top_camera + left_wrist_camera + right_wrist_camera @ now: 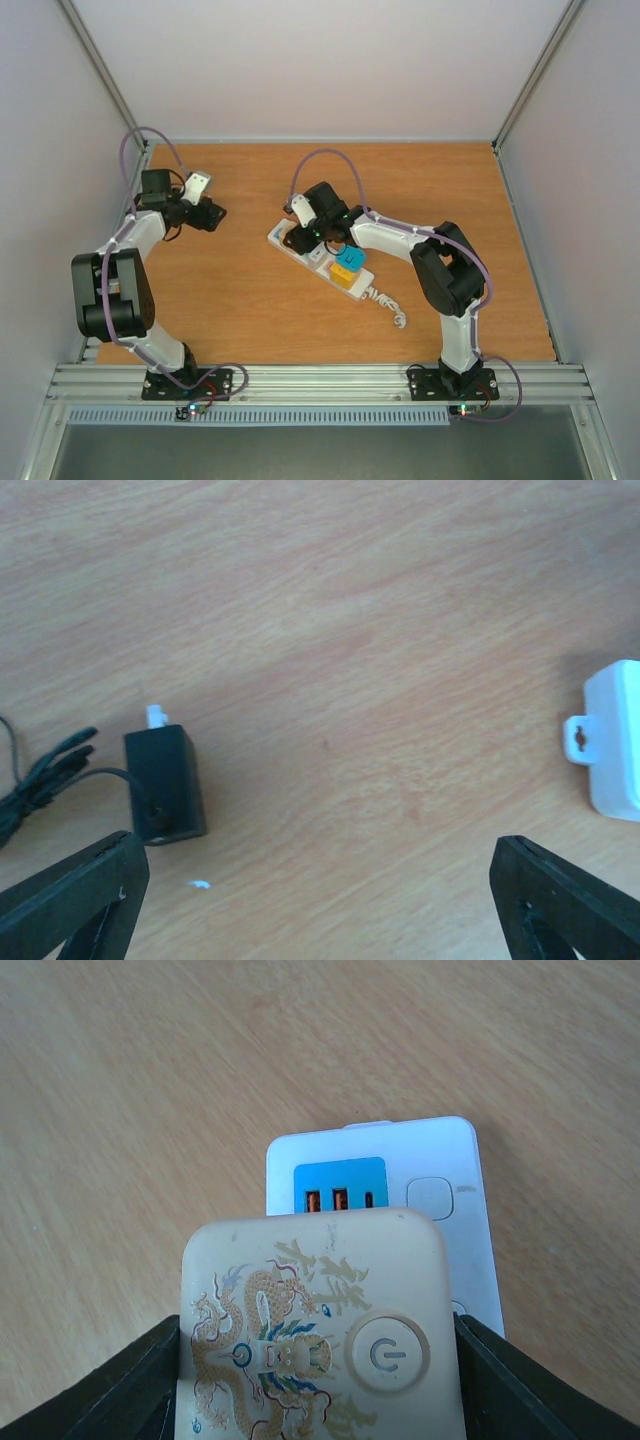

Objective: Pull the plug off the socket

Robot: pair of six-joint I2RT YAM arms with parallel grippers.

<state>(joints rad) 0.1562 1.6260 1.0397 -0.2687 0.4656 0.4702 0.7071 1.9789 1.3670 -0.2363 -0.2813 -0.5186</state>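
The socket is a long white power strip [306, 251] lying slantwise mid-table, with a blue block [350, 258] and a yellow block [343, 277] on it. In the right wrist view its end [455, 1215] shows a blue USB panel [340, 1188]. My right gripper [315, 1385] is shut on the plug [315, 1330], a cream square adapter with a dragon print and a power button, its fingers pressed to both sides. I cannot tell whether the plug is seated or lifted. My left gripper [320, 900] is open and empty above the bare table, left of the strip.
A black adapter [165, 783] with a dark cord [40, 780] lies on the table by my left finger. The strip's white end tab [580, 737] shows at the right of the left wrist view. A short coiled white cord [388, 305] trails from the strip. Walls enclose the table.
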